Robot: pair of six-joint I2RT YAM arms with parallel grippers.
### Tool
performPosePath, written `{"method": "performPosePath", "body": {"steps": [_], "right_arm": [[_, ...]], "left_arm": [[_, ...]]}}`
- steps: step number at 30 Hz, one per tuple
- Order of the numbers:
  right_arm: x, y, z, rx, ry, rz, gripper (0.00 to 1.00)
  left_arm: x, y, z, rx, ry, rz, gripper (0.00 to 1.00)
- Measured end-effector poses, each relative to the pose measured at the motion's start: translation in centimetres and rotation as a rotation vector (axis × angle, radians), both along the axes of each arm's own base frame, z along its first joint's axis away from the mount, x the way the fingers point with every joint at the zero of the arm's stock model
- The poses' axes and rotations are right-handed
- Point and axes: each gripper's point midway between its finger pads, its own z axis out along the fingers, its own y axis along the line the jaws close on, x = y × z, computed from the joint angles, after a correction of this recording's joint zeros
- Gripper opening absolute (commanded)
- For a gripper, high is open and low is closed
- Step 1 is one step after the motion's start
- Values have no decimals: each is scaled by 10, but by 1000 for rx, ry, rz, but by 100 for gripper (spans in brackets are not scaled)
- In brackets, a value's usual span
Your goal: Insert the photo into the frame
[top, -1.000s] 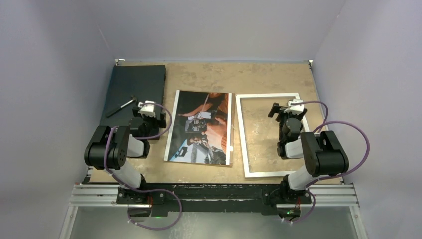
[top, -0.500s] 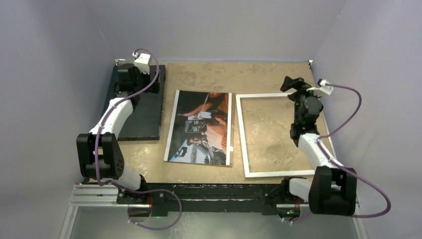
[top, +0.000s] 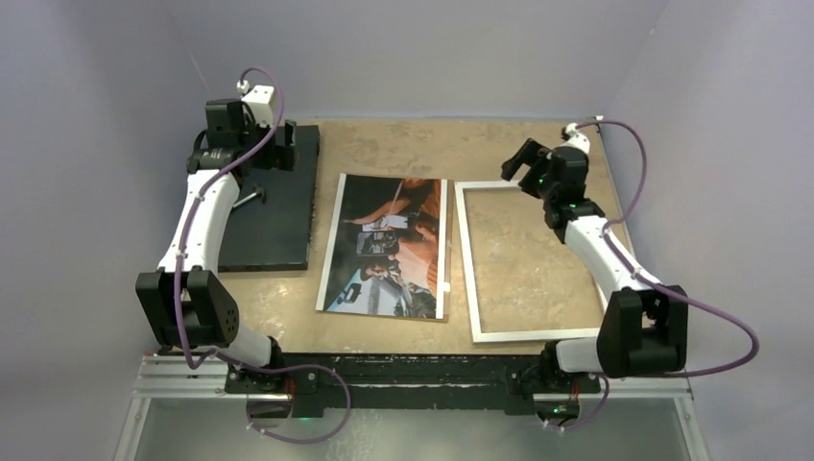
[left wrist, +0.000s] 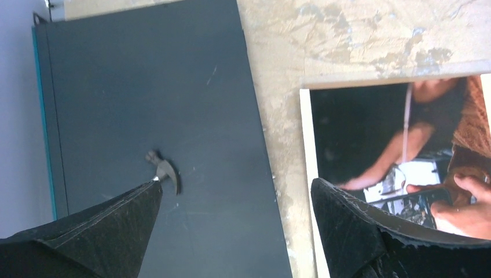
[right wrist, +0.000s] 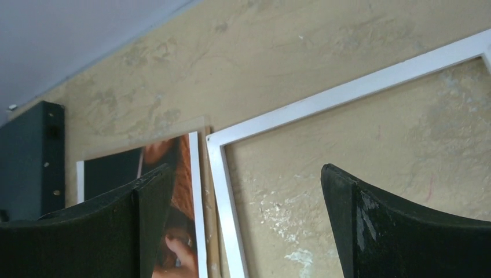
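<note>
I am hovering my left tool [left wrist: 235, 184] and right tool [right wrist: 248, 168], both open, flanking the far end of the photo [top: 389, 245], the frame [top: 465, 250] lying alongside.

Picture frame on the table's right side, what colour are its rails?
White. The thin-railed rectangular picture frame shows best in the top external view.

I can read no text, label, brand, number or sign in any of my views. The large glossy print [top: 389, 245] with the dark, reddish-brown picture, lying mid-way across the tan table [top: 403, 144], shows a phone screen [left wrist: 418, 209], but anything on it is too blurred to read.
</note>
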Motion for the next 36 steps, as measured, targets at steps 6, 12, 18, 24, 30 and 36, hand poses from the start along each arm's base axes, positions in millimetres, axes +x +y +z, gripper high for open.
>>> {"method": "performPosePath", "body": {"steps": [6,12,18,24,30,36], "right_arm": [[16,6,-2,-14,52,35,99],[-17,100,-42,-136,197,234,86],[-54,112,-81,-217,302,258,74],[-84,111,-124,-245,403,258,65],[-104,110,-159,-254,489,251,53],[-99,110,-168,-249,488,216,30]], "left_arm": [[-15,6,-15,-19,85,27,100],[-22,7,-21,-22,121,29,98],[-28,6,-31,-35,160,22,99],[-39,0,-44,-56,220,-3,99],[-48,-4,-53,-69,258,-25,99],[-52,-8,-58,-80,277,-45,100]]}}
